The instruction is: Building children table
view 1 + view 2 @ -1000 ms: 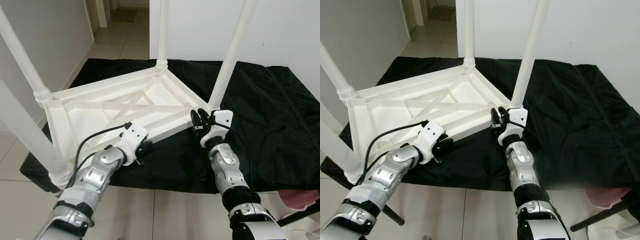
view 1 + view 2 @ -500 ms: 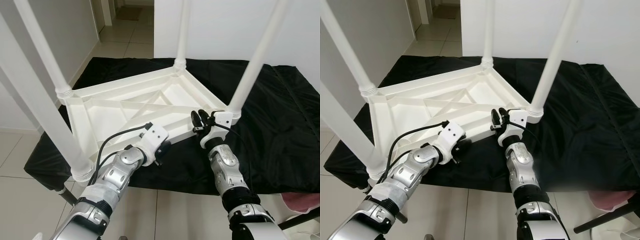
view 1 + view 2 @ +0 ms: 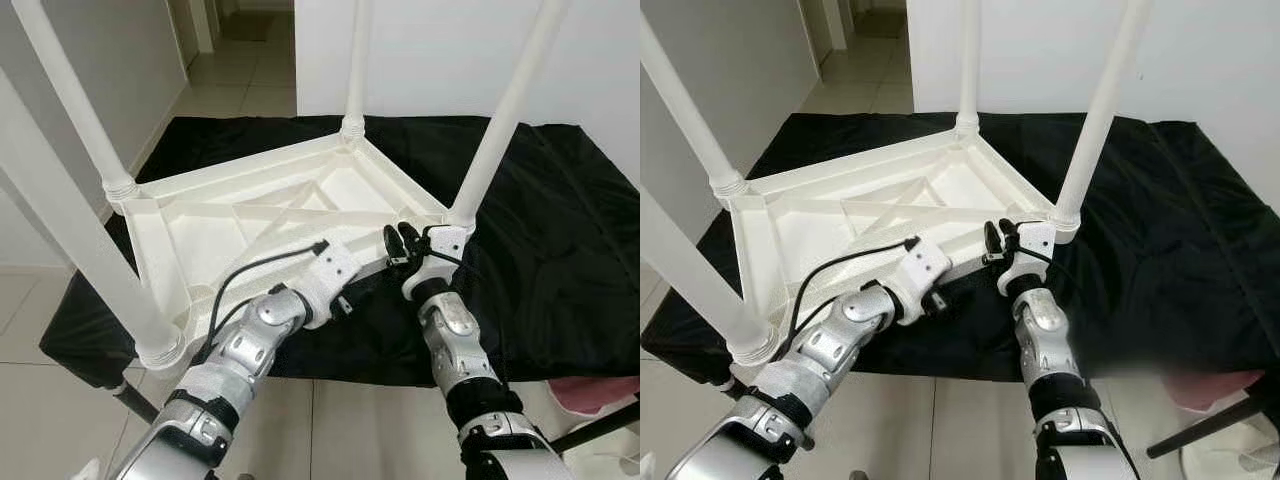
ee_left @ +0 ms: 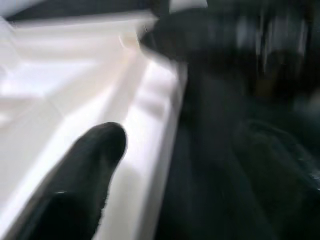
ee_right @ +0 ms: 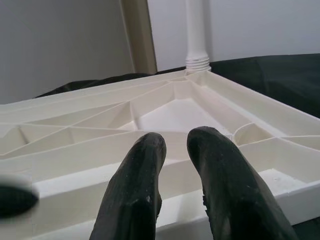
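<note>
A white plastic children's table lies upside down on a black cloth, its legs pointing up. My left gripper is low at the table's near rim, just left of the right one. In the left wrist view one black finger lies over the inner side of the rim; the outer side is dark and blurred. My right gripper sits at the near right corner, beside the base of the right leg. Its fingers are close together over the near rim with nothing between them.
The black cloth covers a low stand and spreads wide on the right. Tiled floor lies on the left and runs into a hallway beyond. A pink object is at the bottom right. A white wall stands behind.
My left gripper has slid right along the near rim until it almost meets the right gripper. The right gripper has stayed at the corner. The camera has shifted slightly.
</note>
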### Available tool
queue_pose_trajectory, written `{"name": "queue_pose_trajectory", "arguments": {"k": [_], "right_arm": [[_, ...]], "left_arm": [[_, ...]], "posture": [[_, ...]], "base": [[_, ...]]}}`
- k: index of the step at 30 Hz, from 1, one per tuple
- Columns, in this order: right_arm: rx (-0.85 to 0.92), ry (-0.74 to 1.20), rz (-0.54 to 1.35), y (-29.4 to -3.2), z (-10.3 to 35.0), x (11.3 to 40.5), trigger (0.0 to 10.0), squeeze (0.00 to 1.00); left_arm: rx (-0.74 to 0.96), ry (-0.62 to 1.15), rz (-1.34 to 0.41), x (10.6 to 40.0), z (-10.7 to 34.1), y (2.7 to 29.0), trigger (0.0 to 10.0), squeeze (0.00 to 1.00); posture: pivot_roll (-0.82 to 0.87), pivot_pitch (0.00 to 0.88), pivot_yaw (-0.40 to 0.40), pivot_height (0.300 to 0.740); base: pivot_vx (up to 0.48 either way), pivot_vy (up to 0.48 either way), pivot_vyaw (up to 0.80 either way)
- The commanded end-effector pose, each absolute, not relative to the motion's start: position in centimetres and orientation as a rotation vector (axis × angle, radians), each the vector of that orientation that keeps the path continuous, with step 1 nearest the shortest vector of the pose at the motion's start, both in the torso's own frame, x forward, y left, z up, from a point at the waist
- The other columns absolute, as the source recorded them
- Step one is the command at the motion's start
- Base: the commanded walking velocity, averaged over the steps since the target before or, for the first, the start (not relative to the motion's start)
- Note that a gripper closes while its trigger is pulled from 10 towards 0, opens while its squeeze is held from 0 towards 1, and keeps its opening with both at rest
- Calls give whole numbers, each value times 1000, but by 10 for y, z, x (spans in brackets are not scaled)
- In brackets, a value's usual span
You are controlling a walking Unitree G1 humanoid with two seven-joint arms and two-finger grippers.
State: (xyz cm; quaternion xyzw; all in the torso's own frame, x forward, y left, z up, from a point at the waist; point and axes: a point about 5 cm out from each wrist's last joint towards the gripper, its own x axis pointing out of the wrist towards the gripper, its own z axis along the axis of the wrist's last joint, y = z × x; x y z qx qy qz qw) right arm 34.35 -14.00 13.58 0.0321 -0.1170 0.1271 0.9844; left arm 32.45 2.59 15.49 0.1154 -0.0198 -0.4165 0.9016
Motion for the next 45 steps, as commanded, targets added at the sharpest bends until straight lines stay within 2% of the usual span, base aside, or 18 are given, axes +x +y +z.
{"name": "queue_pose_trajectory", "arguments": {"k": [1, 2, 3, 4, 5, 6, 8, 13, 16, 20, 27, 28, 31, 40, 45], "right_arm": [[46, -239, 274, -137, 135, 342, 10000, 0], [46, -239, 274, -137, 135, 342, 10000, 0], [41, -237, 269, -137, 134, 342, 10000, 0], [41, -237, 269, -137, 134, 342, 10000, 0], [37, -237, 250, -137, 134, 343, 10000, 0], [37, -237, 250, -137, 134, 343, 10000, 0], [36, -239, 130, -139, 134, 345, 10000, 0], [38, -241, 109, -138, 134, 344, 10000, 0], [29, -233, -56, -144, 129, 341, 10000, 0], [36, -193, -250, -163, 118, 331, 10000, 0], [42, -170, -310, -170, 112, 326, 10000, 0], [40, -164, -315, -170, 111, 327, 10000, 0], [51, -142, -347, -171, 107, 328, 10000, 0], [70, -88, -396, -169, 102, 331, 10000, 0], [68, -63, -385, -178, 104, 335, 10000, 0]], "left_arm": [[241, -42, -876, 322, 156, 29, 10000, 1000], [241, -42, -876, 322, 156, 29, 10000, 1000], [259, -56, -863, 323, 158, 31, 10000, 682], [259, -56, -863, 323, 158, 31, 10000, 682], [276, -83, -845, 323, 163, 32, 10000, 0], [276, -83, -845, 323, 163, 32, 10000, 0], [245, -126, -802, 323, 179, 38, 10000, 0], [244, -130, -789, 324, 180, 40, 10000, 0], [209, -119, -729, 328, 180, 50, 10000, 0], [181, -94, -677, 330, 173, 62, 10000, 0], [127, -64, -691, 327, 164, 70, 10000, 0], [138, -67, -687, 327, 165, 71, 10000, 0], [113, -78, -656, 328, 171, 72, 10000, 0], [28, -57, -583, 334, 169, 80, 10000, 0], [15, -65, -572, 334, 176, 81, 10000, 0]], "posture": [[31, 40, 77, 740], [31, 40, 77, 740], [30, 40, 81, 740], [30, 40, 81, 740], [28, 41, 97, 740], [28, 41, 97, 740], [23, 42, 123, 740], [23, 42, 123, 740], [5, 43, 130, 740], [-7, 42, 90, 740], [-11, 38, 72, 740], [-13, 32, 45, 740], [-2, 21, 33, 740], [-11, 22, 38, 740], [8, 25, 38, 740]], "base": [[0, 0, 0], [0, 0, 0], [0, 0, 0], [0, 0, 0], [0, 0, 0], [0, 0, 0], [0, 0, 0], [0, 0, 0], [0, 0, 0], [0, 0, 0], [0, 0, 0], [0, 0, 0], [0, 0, 0], [0, 0, 0], [0, 0, 0]]}}
